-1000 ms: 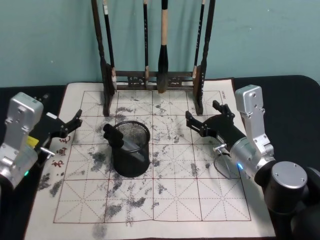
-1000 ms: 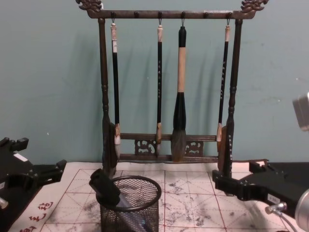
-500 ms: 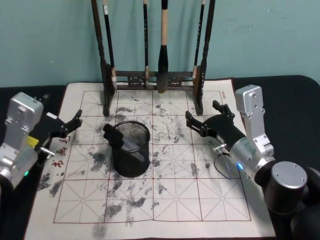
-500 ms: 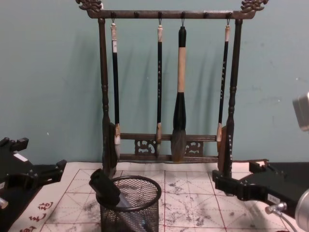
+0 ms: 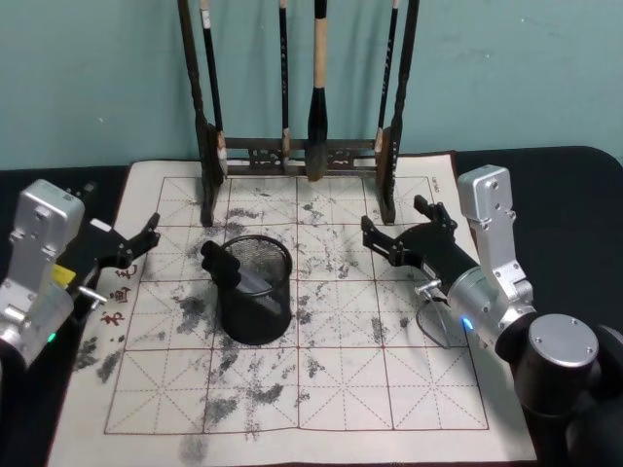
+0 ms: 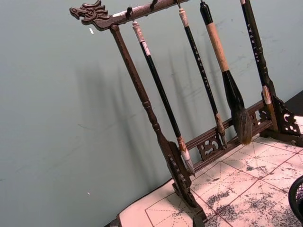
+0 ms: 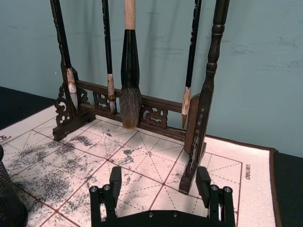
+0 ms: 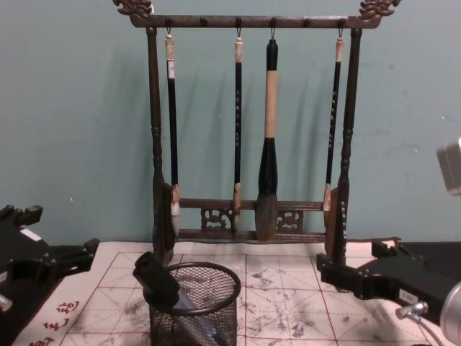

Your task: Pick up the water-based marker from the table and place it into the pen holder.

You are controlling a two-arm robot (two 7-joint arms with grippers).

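The pen holder [image 5: 255, 297] is a black wire-mesh cup standing on the left-middle of the gridded mat; it also shows in the chest view [image 8: 193, 311]. The water-based marker [image 5: 222, 263] leans inside it, its black cap [image 8: 154, 278] sticking out over the left rim. My left gripper [image 5: 122, 229] hovers open and empty to the left of the cup, low over the mat's left edge. To the right of the cup my right gripper [image 5: 397, 222] is also open, with nothing between its fingers [image 7: 113, 178]. The cup's edge shows in the right wrist view [image 7: 6, 203].
A tall dark wooden rack [image 5: 297, 151] with several hanging calligraphy brushes [image 8: 267, 137] stands at the back of the ink-stained practice mat [image 5: 331, 379]. A black cloth [image 5: 574, 195] covers the table around the mat. A teal wall is behind.
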